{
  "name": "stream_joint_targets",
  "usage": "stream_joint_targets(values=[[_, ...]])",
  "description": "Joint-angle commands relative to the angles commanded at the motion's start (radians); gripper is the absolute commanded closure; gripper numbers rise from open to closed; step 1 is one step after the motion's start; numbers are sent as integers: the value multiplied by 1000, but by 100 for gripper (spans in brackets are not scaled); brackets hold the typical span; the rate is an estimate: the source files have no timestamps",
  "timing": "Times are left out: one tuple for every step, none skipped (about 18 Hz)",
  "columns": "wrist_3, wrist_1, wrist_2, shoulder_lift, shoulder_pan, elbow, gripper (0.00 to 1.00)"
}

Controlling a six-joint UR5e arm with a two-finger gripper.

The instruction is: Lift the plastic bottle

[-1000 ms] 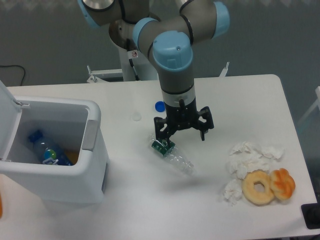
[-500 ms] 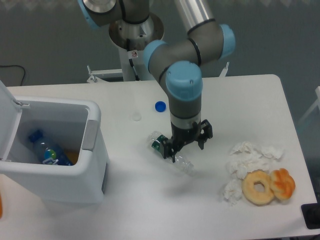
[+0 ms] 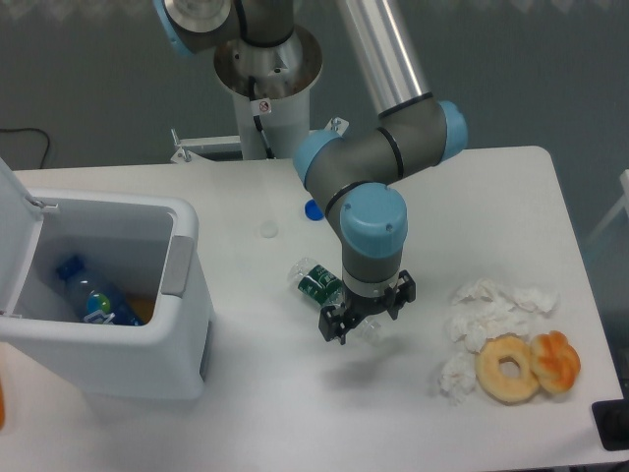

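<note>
Gripper [image 3: 364, 320] lowered, still above table level, over the lower body of the plastic bottle [image 3: 320, 284], fingers spread to either side and not yet closed; actual contact with the bottle not discernible. Straddling placement judged to prepare a grasp across the narrow width of the lying bottle. Bottle on its side on the white table [image 3: 491, 197], just left of centre, running diagonally, upper end with dark green label band exposed up-left of the wrist, lower end showing between the gripper's fingers. Clear, ridged, dented walls; no cap visible. Small blue cap [image 3: 312, 208] further back, partly behind the arm. Open white bin [image 3: 182, 265] at left holding a blue-labelled bottle [image 3: 93, 295]. Crumpled tissues [image 3: 486, 310] and two doughnuts [image 3: 529, 366] at right.
</note>
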Motion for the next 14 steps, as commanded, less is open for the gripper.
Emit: stream_joint_targets(values=[[0, 0, 0, -3, 6, 0, 0], [2, 0, 0, -6, 12, 0, 0], [2, 2, 0, -9, 17, 0, 0], [2, 2, -6, -11, 18, 0, 0], [0, 2, -21, -18, 19, 0, 0], [-2, 2, -32, -25, 19, 0, 0], [-6, 6, -35, -32, 19, 0, 0], [-9, 9, -35, -37, 19, 2, 0], [-9, 9, -35, -38, 19, 5, 0], [-9, 9, -43, -41, 19, 5, 0], [-9, 9, -54, -43, 19, 5, 0], [-9, 9, -61, -43, 17, 5, 0], [-9, 9, -63, -45, 17, 5, 0], [-8, 9, -63, -48, 17, 5, 0]])
